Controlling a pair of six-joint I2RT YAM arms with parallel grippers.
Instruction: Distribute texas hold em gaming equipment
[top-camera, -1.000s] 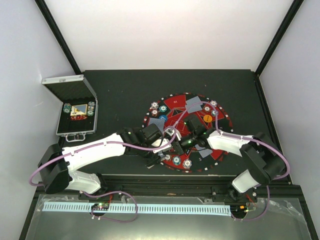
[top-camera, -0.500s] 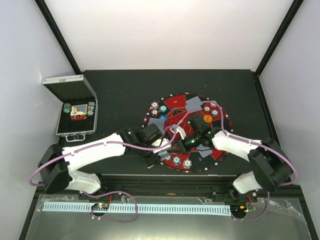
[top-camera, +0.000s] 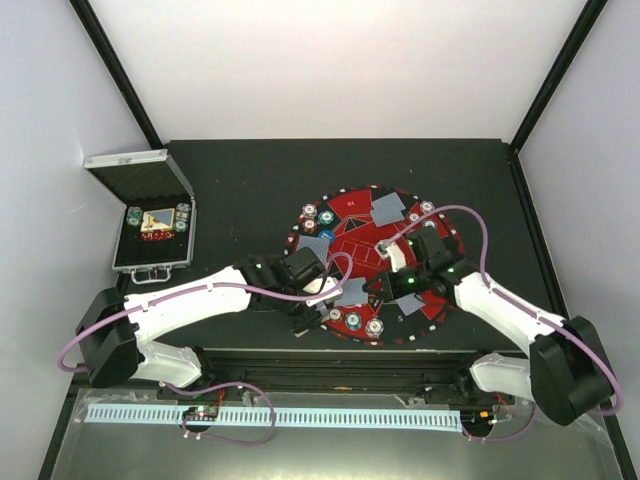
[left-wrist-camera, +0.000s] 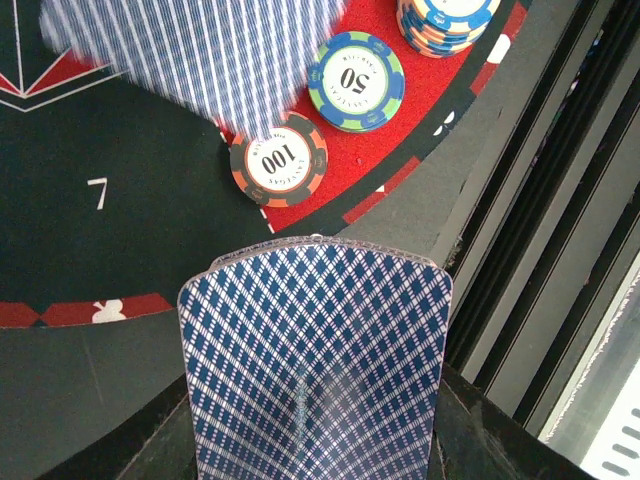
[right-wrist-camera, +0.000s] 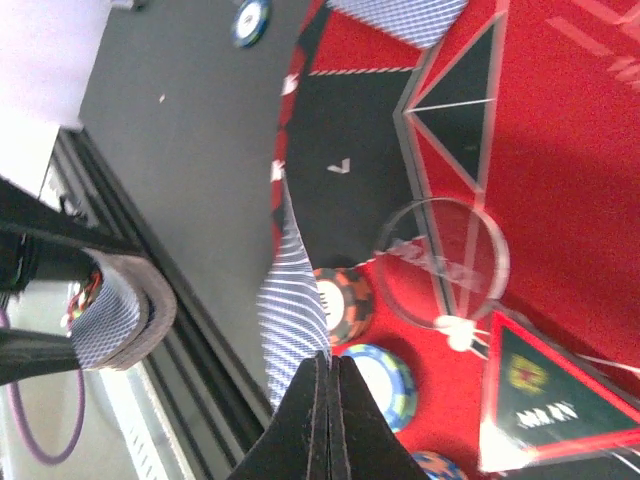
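My left gripper (left-wrist-camera: 318, 440) is shut on a deck of blue-backed playing cards (left-wrist-camera: 315, 340), held over the near rim of the round mat (top-camera: 350, 205). Just past the deck a black-and-red chip (left-wrist-camera: 278, 165) and a green-and-blue chip (left-wrist-camera: 356, 80) lie on the mat, with a chip stack (left-wrist-camera: 447, 20) at the edge. My right gripper (right-wrist-camera: 328, 365) is shut on the corner of a single card (right-wrist-camera: 290, 320), which hangs tilted above those chips (right-wrist-camera: 345, 305). From above, this card (top-camera: 352, 291) sits between my two grippers.
A clear round disc (right-wrist-camera: 445, 265) lies on the red felt near my right fingertips. More cards (top-camera: 388, 208) and chip stacks (top-camera: 310, 212) ring the mat. The open silver case (top-camera: 152, 235) stands at the far left. A black rail (left-wrist-camera: 540, 250) runs just in front of the mat's near edge.
My right arm's elbow has swung out to the right and its wrist has shifted right, drawing a single card away from the deck. My left arm has stayed put.
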